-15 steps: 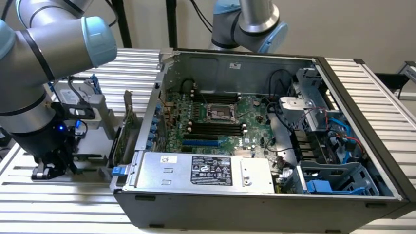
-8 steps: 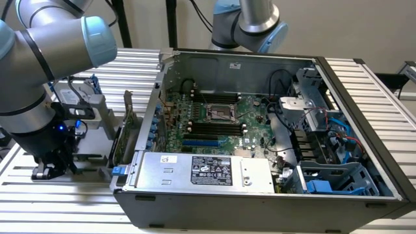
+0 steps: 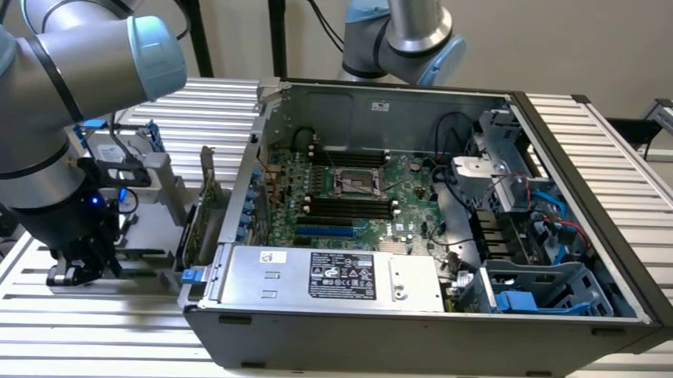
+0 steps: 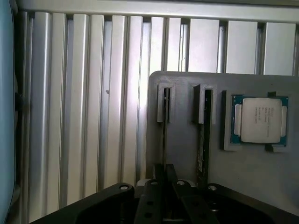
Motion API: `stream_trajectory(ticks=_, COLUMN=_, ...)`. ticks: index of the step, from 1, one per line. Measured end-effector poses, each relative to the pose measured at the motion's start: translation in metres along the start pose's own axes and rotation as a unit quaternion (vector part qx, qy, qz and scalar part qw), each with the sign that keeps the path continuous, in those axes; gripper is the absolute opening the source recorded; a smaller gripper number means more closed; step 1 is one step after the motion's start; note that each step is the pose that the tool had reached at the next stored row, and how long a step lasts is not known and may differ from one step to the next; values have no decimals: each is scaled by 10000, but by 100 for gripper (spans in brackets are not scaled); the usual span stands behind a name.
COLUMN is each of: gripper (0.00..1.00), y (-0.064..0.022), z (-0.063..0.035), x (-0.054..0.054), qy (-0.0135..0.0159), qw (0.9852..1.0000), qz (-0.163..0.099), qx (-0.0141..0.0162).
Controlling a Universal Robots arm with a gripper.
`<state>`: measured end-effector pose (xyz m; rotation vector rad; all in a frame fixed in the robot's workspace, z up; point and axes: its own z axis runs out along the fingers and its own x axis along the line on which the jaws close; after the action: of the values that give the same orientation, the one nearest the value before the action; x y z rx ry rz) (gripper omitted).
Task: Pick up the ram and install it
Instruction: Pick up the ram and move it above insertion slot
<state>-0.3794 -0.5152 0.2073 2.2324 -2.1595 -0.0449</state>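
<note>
- Grey ribbed tabletop (image 3: 589,134), exterior view: it carries an open computer case (image 3: 421,315) lying on its side, with the motherboard (image 3: 358,189) facing up.
- Black memory slots (image 3: 347,209) sit in a row near the middle of the board, and a silver power supply (image 3: 326,276) lies along the near wall.
- The arm comes down at the exterior view's left, outside the case. The end effector (image 3: 76,272) is low over a grey holder plate (image 3: 147,260), well apart from the memory slots.
- A green expansion card (image 3: 205,205) stands upright between the holder and the case wall.
- Wrist view: the holder plate (image 4: 187,154) rests on the tabletop (image 4: 93,116).
- The ram (image 4: 164,140) shows as a thin dark stick standing on edge in one slot of the holder, not in the case.
- The ram runs straight in under the end effector (image 4: 164,179), and its near end meets the black tip.
- A second dark stick (image 4: 204,149) stands on edge in the neighbouring slot, just beside the ram and parallel to it.
- A square silver processor (image 4: 260,120) lies flat in its recess beyond the second stick.
- End effector state: it is clenched on the ram.
</note>
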Motion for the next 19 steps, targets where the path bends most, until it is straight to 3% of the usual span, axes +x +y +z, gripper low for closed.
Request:
stream_trajectory(ticks=3, gripper=13, y=4, z=-83, x=-2, qy=0, qw=10000, qz=0, qx=-1)
stream_trajectory(ticks=13, gripper=13, y=17, z=-536, x=-17, qy=1, qw=10000, qz=-2, qx=0)
stream_trajectory(ticks=19, gripper=13, y=-22, z=-809, x=-27, qy=0, qw=10000, qz=-24, qx=0)
